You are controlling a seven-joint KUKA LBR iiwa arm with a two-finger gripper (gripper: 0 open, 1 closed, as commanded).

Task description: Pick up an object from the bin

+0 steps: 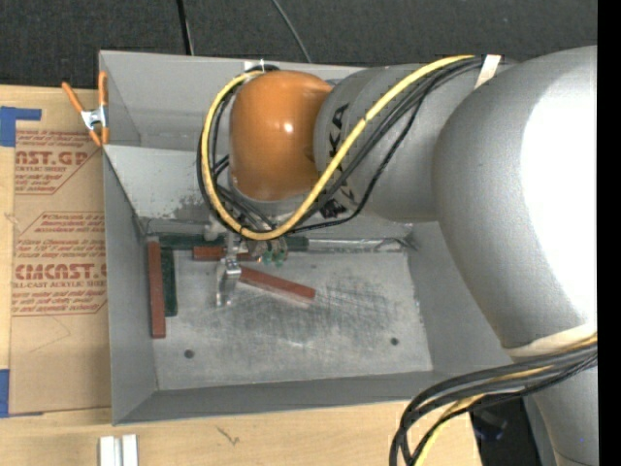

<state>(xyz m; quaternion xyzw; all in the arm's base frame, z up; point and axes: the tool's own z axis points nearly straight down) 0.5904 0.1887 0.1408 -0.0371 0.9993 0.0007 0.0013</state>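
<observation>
My gripper hangs below the orange wrist cover, low over the bin floor left of the middle. A red-brown flat stick lies slanted on the floor, its left end right beside the gripper's tip. A short red-brown piece lies just up and left of the gripper, near the back wall. Whether the gripper holds the stick's end is hidden by its own body.
Along the left wall a long red-brown stick lies upright in the view with a dark green stick against it. Another dark green strip runs along the back wall. The arm covers the bin's right and back.
</observation>
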